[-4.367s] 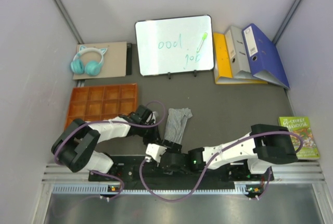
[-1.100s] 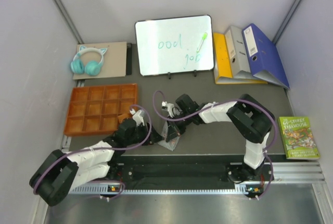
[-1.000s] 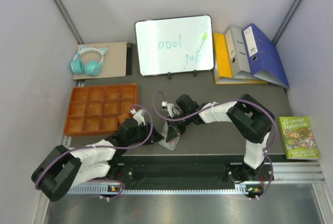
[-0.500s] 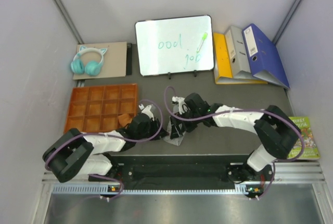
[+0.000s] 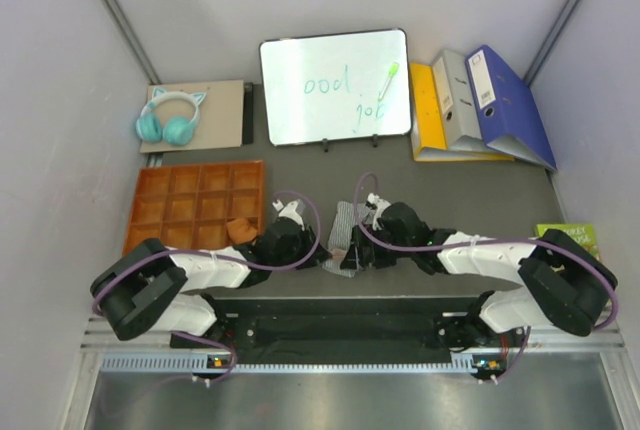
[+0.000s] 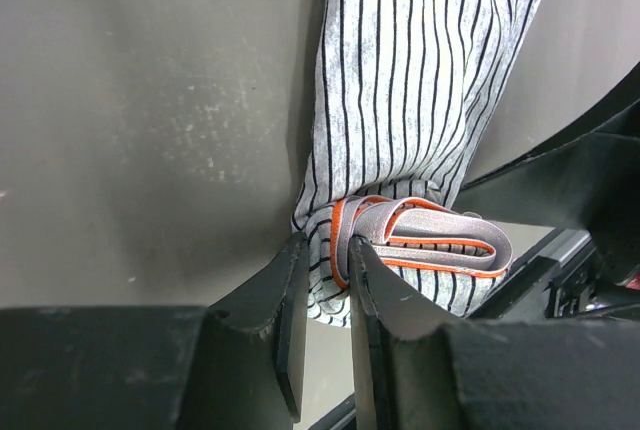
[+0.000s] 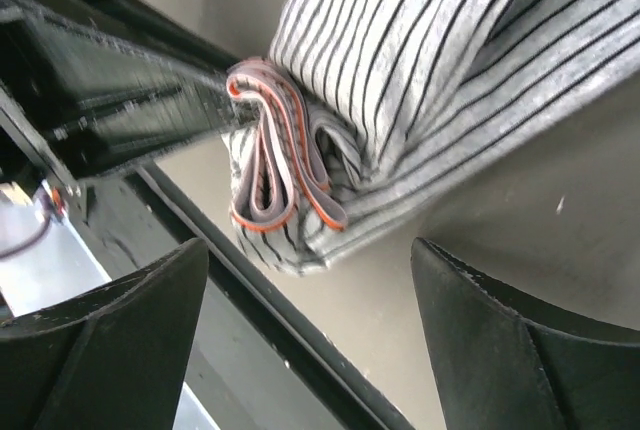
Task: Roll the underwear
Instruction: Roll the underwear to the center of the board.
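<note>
1. The striped boxers (image 5: 346,222) lay near the middle of the counter (image 5: 460,185), close to its near edge, with one arm reaching in from each side.
2. In the left wrist view the garment ran away from the camera as a long, narrow fold. Its grey waistband (image 6: 430,242), edged in orange, was bunched into loops at the near end.
3. The left gripper (image 6: 325,255) had its jaws drawn narrow, pinching a fold of striped cloth just beside that waistband (only a thin slit showed between the black fingers (image 6: 288,330)).
4. The right gripper (image 7: 310,250) had its jaws spread wide and gripped nothing. Its two fingers (image 7: 110,345) flanked the bunched end of the boxers, one on each side.
5. The rust-orange briefs (image 5: 240,228) lay crumpled at the near right corner of the orange tray (image 5: 160,205), which sat toward the left edge of the counter. Whether they lay in a compartment or over the rim could not be told.
6. At the far left corner, teal headphones (image 5: 168,120) rested on a cardboard sheet (image 5: 225,110).
7. A whiteboard (image 5: 335,85) stood at the far edge, three binders (image 5: 480,105) lay at the far right corner, and a book (image 5: 570,237) lay at the right edge.
</note>
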Controlling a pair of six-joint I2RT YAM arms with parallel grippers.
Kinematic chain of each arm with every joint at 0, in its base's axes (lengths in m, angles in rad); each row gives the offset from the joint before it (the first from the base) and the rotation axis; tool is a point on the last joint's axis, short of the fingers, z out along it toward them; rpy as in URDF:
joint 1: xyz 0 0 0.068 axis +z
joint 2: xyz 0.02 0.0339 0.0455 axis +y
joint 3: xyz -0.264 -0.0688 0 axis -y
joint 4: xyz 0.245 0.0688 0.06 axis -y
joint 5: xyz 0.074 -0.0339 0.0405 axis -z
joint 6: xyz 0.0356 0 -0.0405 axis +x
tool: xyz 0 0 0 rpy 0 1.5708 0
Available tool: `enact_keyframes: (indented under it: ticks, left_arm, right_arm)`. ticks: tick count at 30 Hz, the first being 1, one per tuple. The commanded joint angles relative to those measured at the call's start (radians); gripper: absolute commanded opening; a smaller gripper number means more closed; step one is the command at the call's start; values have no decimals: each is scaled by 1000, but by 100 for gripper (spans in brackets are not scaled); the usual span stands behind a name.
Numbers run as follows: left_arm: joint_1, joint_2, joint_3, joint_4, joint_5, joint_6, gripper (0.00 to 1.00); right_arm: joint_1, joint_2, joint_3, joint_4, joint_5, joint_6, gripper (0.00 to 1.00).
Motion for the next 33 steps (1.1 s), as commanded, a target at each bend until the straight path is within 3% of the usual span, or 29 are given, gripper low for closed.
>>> enact_keyframes:
  ticks: [1, 6, 9, 11, 12, 14, 15, 18, 27, 33]
  left_arm:
    - [-41, 63, -6, -136, -20, -33, 17]
    - [-60, 63, -6, -125, -28, -65, 17]
    - [-61, 46, -11, -116, -26, -68, 21]
    - [-63, 28, -9, -116, -28, -67, 30]
    - [-61, 5, -9, -120, -29, -62, 42]
    - [-63, -20, -6, -130, -37, -50, 54]
    - [-63, -40, -3, -131, -39, -41, 65]
    - [-60, -66, 8, -154, -77, -3, 78]
    - [-37, -63, -20, -76, -83, 119, 83]
    - [-26, -22, -58, 34, -71, 140, 77]
  right_arm:
    - [-7, 34, -22, 79, 56, 66, 79]
    - [-7, 80, -43, 80, 82, 107, 65]
    - [-7, 78, -36, -13, 147, 110, 44]
    - [-7, 78, -17, -68, 199, 106, 33]
    - [-7, 80, -7, -91, 216, 102, 23]
    - [-7, 86, 3, -142, 241, 86, 18]
    - [-7, 90, 15, -153, 245, 81, 13]
    - [-7, 115, 33, -173, 244, 58, 6]
    - [-35, 169, 66, -184, 182, 13, 2]
    - [-67, 199, 66, -167, 118, -10, 2]
